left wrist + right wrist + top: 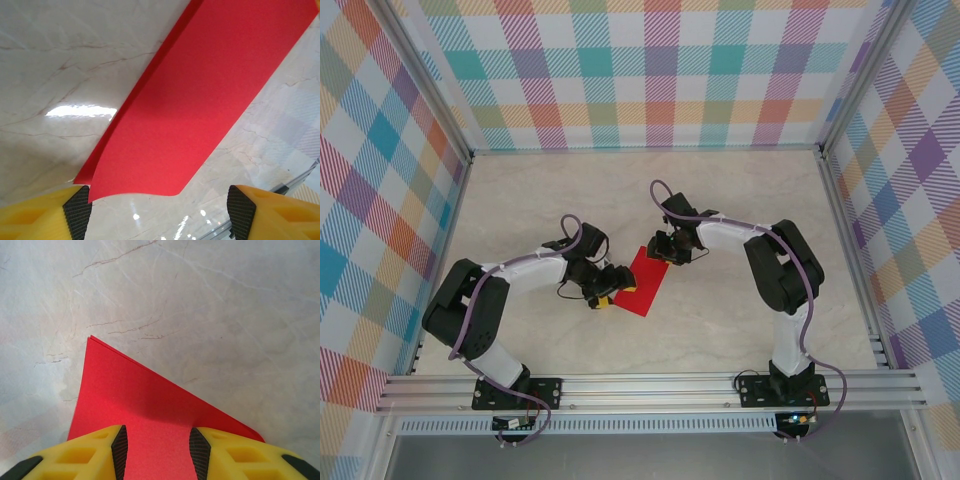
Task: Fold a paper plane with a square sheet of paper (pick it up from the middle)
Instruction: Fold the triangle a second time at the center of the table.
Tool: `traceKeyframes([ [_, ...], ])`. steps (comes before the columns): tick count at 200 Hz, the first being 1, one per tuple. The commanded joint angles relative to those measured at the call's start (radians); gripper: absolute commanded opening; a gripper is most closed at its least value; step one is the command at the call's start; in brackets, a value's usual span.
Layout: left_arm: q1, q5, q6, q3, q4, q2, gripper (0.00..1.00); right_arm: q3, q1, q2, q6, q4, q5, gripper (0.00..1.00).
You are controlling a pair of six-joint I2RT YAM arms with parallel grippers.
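Marble table [720, 200], red paper [131, 390] doubled in right-wrist view, left jaws wide, right jaws half-open

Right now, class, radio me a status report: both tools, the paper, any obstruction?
Left tool open, edge of red paper inside, ungripped. Right tool open over the other end. Paper folded double. Nothing in the way.

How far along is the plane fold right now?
Done: the square sheet of paper looks folded once; both wrist views show doubled red edges. In hand: the left gripper and right gripper sit open at opposite ends of it, the right straddling its edge. Left: the nose and wing folds; no pointed shape yet.
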Motion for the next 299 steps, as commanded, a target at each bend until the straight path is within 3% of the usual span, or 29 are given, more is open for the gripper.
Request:
traceKeyframes([
  [1, -0.01, 0.032, -0.005, 0.024, 0.01, 0.012, 0.73, -0.056, 0.003, 0.074, 0.003, -0.014, 0.039, 0.42],
  [54, -0.011, 0.04, -0.003, 0.019, 0.025, -0.007, 0.71, -0.054, 0.001, 0.073, 0.007, -0.019, 0.041, 0.42],
  [189, -0.016, 0.187, -0.101, 0.047, 0.241, -0.013, 0.62, -0.038, -0.003, 0.109, 0.016, -0.037, 0.021, 0.41],
  [256, -0.031, 0.15, -0.126, 0.055, 0.31, 0.053, 0.61, -0.042, -0.012, 0.093, 0.01, -0.012, -0.055, 0.41],
  [299, -0.032, 0.097, -0.155, 0.047, 0.366, 0.116, 0.53, -0.043, -0.03, 0.009, -0.009, 0.028, -0.156, 0.41],
])
